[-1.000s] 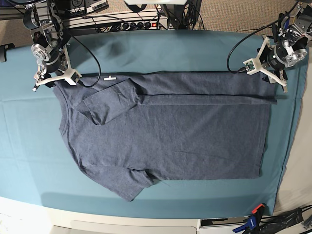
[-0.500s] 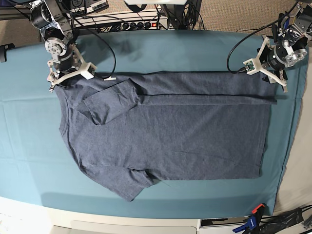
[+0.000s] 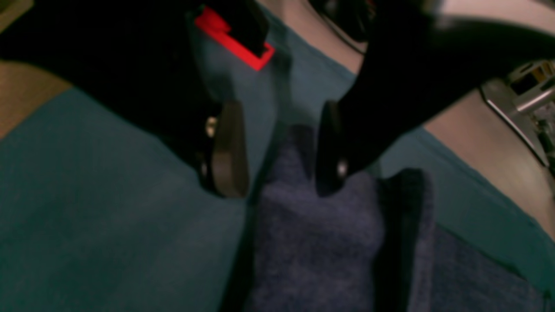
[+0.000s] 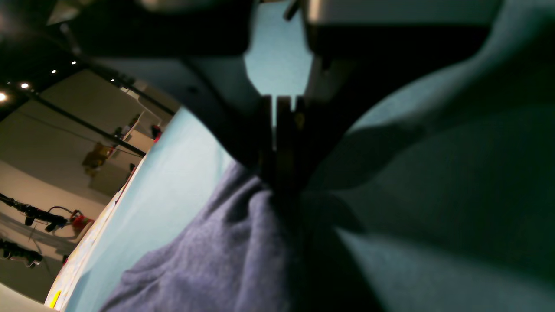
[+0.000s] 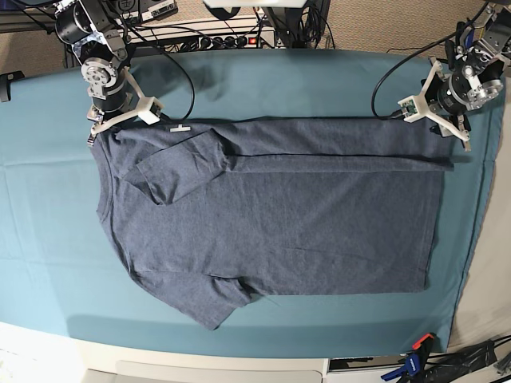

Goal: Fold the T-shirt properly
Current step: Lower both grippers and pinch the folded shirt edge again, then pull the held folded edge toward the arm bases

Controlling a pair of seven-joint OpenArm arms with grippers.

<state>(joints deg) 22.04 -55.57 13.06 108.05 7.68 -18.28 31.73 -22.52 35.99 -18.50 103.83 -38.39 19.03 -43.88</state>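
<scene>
The blue-grey T-shirt [image 5: 271, 215] lies flat on the teal table cloth [image 5: 48, 223], neck to the left, with its far long edge folded over. A small white neck tag [image 5: 180, 127] shows at that far edge. My right gripper [image 5: 120, 121] is at the shirt's far left shoulder. In the right wrist view its jaws [image 4: 282, 173] are shut on a bunched pinch of the T-shirt [image 4: 217, 260]. My left gripper [image 5: 436, 123] is at the far right hem corner. In the left wrist view it [image 3: 279, 151] stands open, with the T-shirt's corner [image 3: 316, 242] reaching between the pads.
Cables and a power strip [image 5: 215, 40] run along the table's back edge. A blue and red clamp [image 5: 415, 363] sits at the front right corner. The cloth's right edge drops off just past the left gripper.
My right gripper has moved right and back along the shirt's shoulder edge and has closed on the fabric. The left gripper has stayed where it was, open.
</scene>
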